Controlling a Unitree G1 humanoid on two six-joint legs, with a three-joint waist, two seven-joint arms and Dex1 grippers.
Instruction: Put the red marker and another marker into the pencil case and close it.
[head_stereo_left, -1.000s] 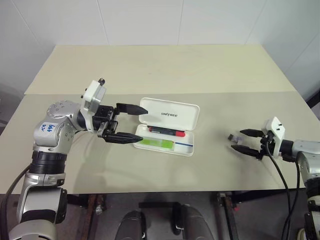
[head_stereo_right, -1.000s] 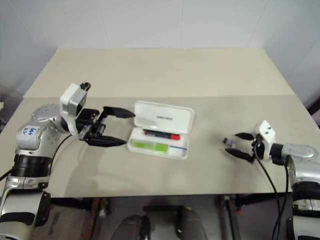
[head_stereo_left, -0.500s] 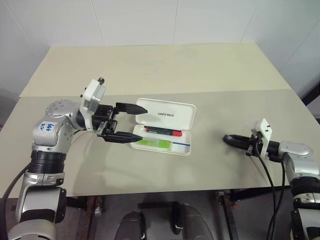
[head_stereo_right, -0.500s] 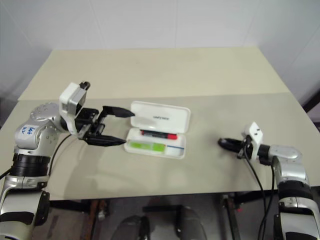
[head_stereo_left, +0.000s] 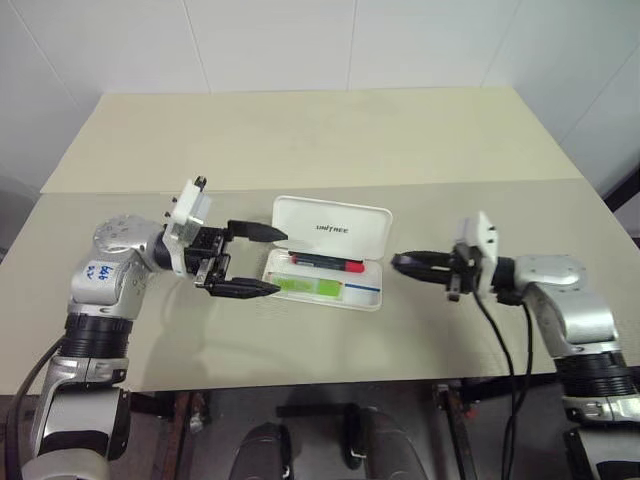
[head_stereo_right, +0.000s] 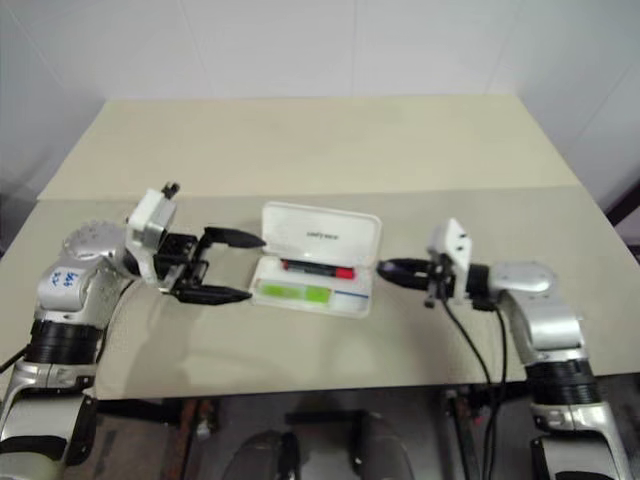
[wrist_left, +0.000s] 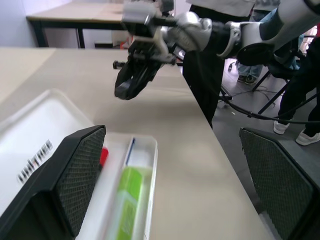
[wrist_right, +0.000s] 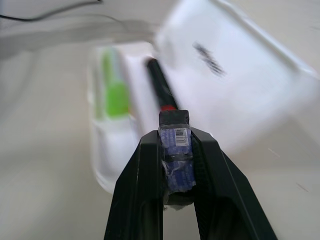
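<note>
On each short end of the open pencil case (head_stereo_left: 330, 255), which already holds the red marker (head_stereo_left: 326, 262) and the green marker (head_stereo_left: 309, 286), waits one gripper: the left gripper (head_stereo_left: 262, 262) spread wide and empty, the right gripper (head_stereo_left: 402, 264) pinched shut just beside it, nearer to the raised lid

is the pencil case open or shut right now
Open. The pencil case has its lid tilted back, and the red marker and green marker lie exposed inside.

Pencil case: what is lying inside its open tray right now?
The white hard plastic pencil case holds the slim black red-capped marker at the back and the stubby lime-green marker in front. Whatever lies beneath them is covered.
</note>
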